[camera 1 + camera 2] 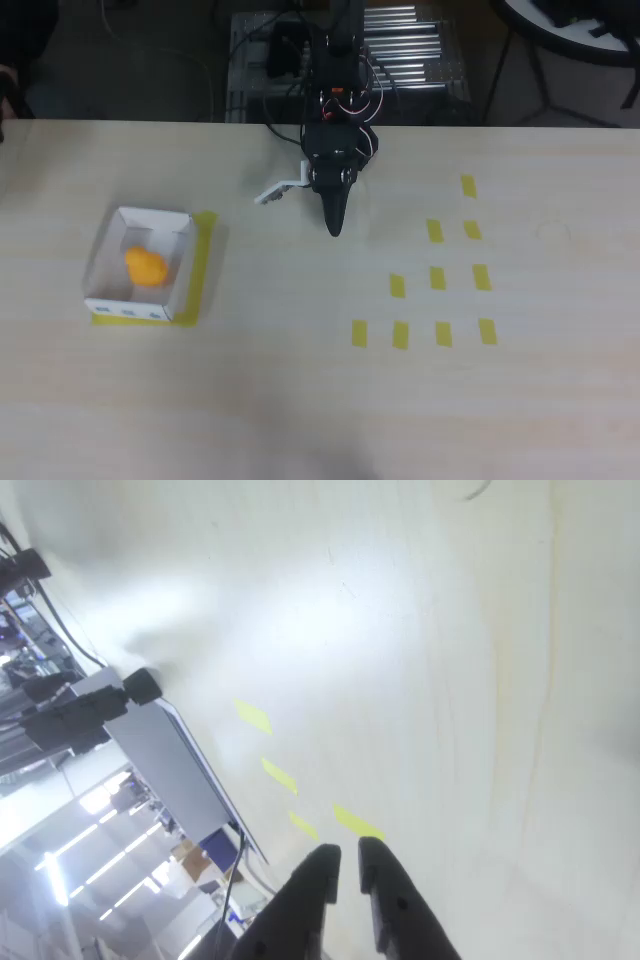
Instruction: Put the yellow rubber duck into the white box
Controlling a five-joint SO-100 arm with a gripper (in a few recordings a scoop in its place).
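Yellow rubber duck [146, 266] is seen inside the white box [186, 270], near the left edge of the table [300, 400]; task is judged complete. Duck is judged light, soft and slightly springy, best pinched across its rounded body if regrasped. Gripper [333, 222] is held at the table's back edge, well apart from the box, pointing toward the front edge. In the wrist view the fingers [318, 880] are almost pressed together, holding nothing, above tape strips [357, 823]
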